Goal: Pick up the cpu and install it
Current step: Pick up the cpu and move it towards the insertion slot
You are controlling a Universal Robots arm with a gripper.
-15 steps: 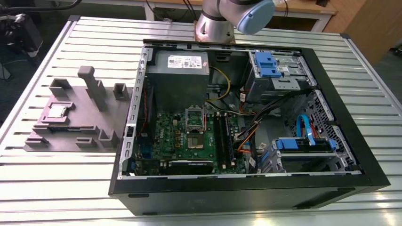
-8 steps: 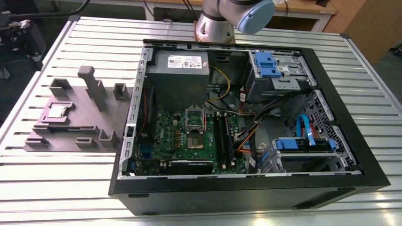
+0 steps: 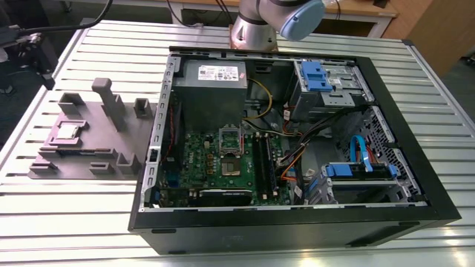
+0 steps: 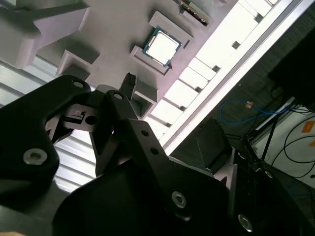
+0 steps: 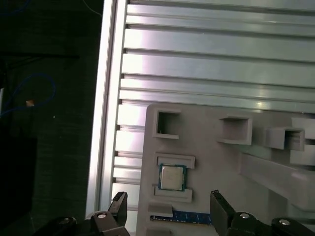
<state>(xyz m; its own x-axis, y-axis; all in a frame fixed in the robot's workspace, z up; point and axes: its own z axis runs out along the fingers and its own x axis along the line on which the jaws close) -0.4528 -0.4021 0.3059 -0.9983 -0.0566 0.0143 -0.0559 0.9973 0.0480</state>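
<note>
Counter (image 3: 67,222): ribbed silvery metal, carrying the fixture and everything beside it. Computer case (image 3: 297,236): black tower laid on its side with the panel off, just beside the fixture, on the exterior view's right of it. Fixture (image 3: 97,139): grey plastic base with upright posts and square pockets. Motherboard (image 3: 222,167): green, inside the case, at the end nearest the fixture. Arm (image 3: 256,28): silvery grey with a blue joint cap, rising beyond the case, well apart from the fixture. Hand (image 5: 167,200): black, hanging over the fixture, fingers (image 5: 119,202) spread wide and holding nothing, apart from the chip. Cpu (image 5: 172,177): small square chip with a silvery top, lying flat in a pocket of the fixture, on the fixture's side away from the case.
</note>
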